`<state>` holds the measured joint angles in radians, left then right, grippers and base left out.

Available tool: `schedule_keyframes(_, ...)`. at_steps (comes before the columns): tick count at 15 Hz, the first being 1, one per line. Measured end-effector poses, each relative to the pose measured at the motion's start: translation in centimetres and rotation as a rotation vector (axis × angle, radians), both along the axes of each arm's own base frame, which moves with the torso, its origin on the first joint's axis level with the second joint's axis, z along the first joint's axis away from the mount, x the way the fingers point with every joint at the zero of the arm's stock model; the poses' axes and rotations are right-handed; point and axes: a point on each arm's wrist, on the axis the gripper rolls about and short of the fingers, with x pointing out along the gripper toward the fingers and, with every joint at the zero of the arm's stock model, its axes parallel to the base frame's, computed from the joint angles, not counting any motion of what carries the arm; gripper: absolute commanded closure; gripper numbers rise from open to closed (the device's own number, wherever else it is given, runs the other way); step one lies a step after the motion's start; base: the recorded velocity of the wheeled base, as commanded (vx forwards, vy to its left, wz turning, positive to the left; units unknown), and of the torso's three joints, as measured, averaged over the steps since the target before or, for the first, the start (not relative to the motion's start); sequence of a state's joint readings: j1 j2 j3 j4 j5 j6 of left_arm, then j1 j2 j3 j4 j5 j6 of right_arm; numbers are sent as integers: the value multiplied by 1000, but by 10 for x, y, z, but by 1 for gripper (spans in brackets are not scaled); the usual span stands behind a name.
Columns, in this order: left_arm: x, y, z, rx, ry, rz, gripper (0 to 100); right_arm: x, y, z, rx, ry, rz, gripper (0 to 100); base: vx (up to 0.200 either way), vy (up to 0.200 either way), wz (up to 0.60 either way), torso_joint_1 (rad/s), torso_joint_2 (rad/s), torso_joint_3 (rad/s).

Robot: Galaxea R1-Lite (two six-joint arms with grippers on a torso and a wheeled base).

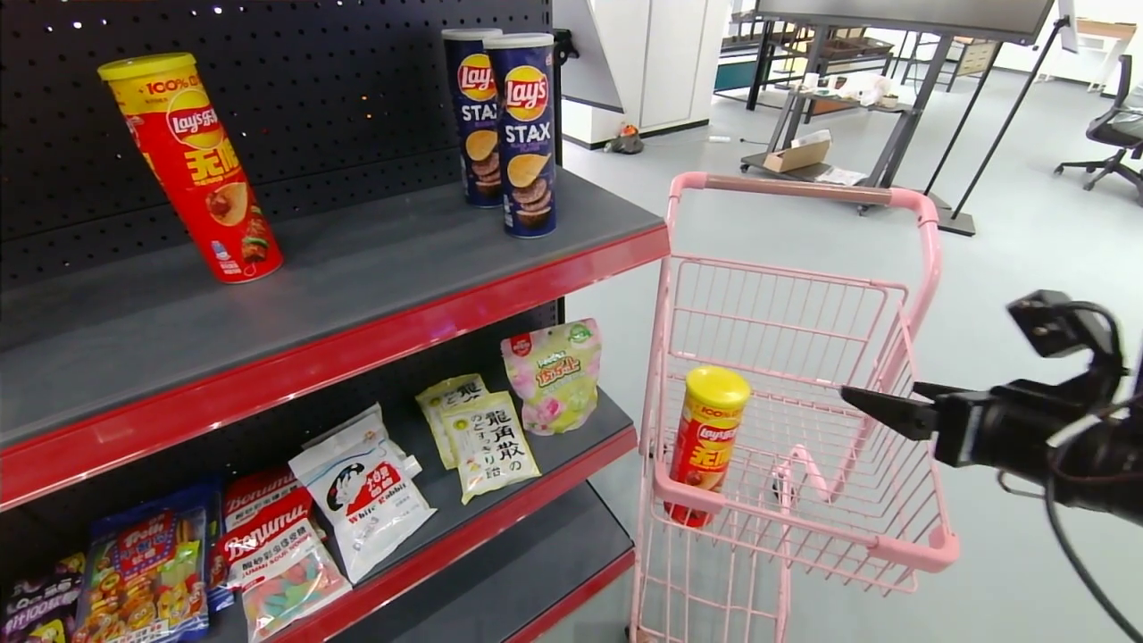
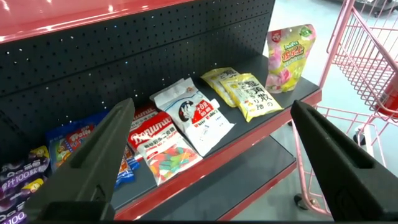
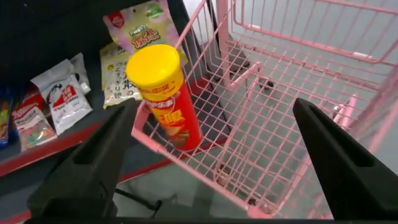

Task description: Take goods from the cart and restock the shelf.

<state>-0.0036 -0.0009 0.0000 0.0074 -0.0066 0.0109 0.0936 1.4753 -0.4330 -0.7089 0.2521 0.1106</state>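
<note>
A red chip can (image 1: 705, 438) with a yellow lid stands upright in the front left corner of the pink cart (image 1: 924, 259). My right gripper (image 1: 880, 411) is open over the cart's right rim, pointing left toward the can with a gap between them. In the right wrist view the can (image 3: 165, 93) sits beyond the open gripper (image 3: 211, 168), inside the cart's wire basket (image 3: 292, 106). On the top shelf (image 1: 375, 268) a matching red can (image 1: 201, 170) stands upright. My left gripper (image 2: 211, 162) is open in front of the snack-bag shelf (image 2: 249, 134).
Two blue chip cans (image 1: 513, 125) stand at the top shelf's right end. Several snack bags (image 1: 375, 482) lie on the middle shelf, and a green-pink bag (image 1: 554, 375) stands at its right end. The cart stands close beside the shelf's right end. Stands and an office chair (image 1: 1112, 134) are far behind.
</note>
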Motion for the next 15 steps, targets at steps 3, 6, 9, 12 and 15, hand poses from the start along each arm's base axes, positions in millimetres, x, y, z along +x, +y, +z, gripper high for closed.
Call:
schedule_keyframes(3, 0, 0, 0, 1, 0, 0, 0, 48, 18, -41, -21, 7, 75, 0, 0, 0, 0, 0, 0, 0)
schedule_keyframes(6, 0, 0, 0, 1, -1, 0, 0, 61, 42, -72, -34, 85, 159, 0, 0, 0, 0, 0, 0, 0)
schedule_keyframes(9, 0, 0, 0, 1, -1, 1, 0, 64, 59, -86, -41, 124, 213, 0, 0, 0, 0, 0, 0, 0)
schedule_keyframes(12, 0, 0, 0, 1, -2, -1, 0, 76, 68, -91, -43, 121, 230, 0, 0, 0, 0, 0, 0, 0)
schedule_keyframes(15, 0, 0, 0, 1, -1, 0, 0, 92, 74, -93, -39, 97, 234, 0, 0, 0, 0, 0, 0, 0)
